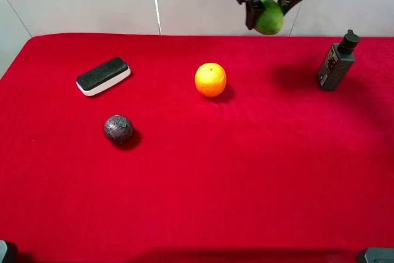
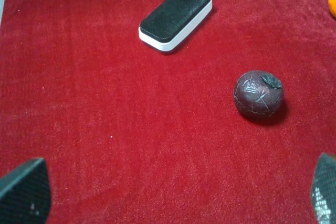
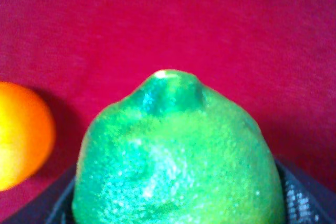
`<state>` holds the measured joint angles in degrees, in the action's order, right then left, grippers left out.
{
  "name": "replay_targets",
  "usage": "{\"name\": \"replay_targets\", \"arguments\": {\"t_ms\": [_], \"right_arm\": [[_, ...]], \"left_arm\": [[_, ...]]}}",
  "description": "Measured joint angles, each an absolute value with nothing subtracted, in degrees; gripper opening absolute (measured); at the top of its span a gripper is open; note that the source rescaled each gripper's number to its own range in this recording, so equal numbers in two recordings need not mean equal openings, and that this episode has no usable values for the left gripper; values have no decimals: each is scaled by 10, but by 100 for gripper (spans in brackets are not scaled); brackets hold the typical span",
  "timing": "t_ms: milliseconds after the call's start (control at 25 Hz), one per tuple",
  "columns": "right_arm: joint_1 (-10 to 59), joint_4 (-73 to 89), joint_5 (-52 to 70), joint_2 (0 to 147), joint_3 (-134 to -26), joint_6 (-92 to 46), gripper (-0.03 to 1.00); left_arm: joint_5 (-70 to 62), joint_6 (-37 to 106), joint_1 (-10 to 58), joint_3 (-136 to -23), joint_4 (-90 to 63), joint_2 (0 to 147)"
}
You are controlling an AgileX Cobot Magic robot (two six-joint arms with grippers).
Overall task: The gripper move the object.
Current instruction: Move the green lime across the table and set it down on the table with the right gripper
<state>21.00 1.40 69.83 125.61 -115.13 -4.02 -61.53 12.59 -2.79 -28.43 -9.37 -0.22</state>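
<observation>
The green fruit [image 1: 270,18] hangs high above the back right of the red table, held in my right gripper [image 1: 269,5], a black claw shut around it. In the right wrist view the fruit [image 3: 176,156] fills the lower frame, bumpy and glossy, with the dark fingers [image 3: 302,195] at its sides. My left gripper [image 2: 173,195] is open and empty, its two fingertips [image 2: 25,191] at the frame's lower corners above bare cloth.
An orange [image 1: 210,79] sits at the table's middle back, also in the right wrist view [image 3: 21,135]. A dark purplish ball [image 1: 118,129] and a black-and-white eraser [image 1: 103,76] lie at the left. A dark bottle [image 1: 337,61] stands at the back right.
</observation>
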Motion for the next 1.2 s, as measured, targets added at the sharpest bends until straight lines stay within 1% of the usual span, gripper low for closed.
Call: {"name": "replay_targets", "arguments": {"t_ms": [520, 760, 1200], "right_arm": [[327, 14, 698, 1245, -1151, 59, 0], [360, 17, 698, 1245, -1152, 97, 0], [393, 52, 700, 1321, -1269, 129, 0]], "left_arm": [[-615, 126, -28, -284, -94, -2], [-615, 126, -28, -284, -94, -2], [-615, 126, -28, -284, -94, -2]]}}
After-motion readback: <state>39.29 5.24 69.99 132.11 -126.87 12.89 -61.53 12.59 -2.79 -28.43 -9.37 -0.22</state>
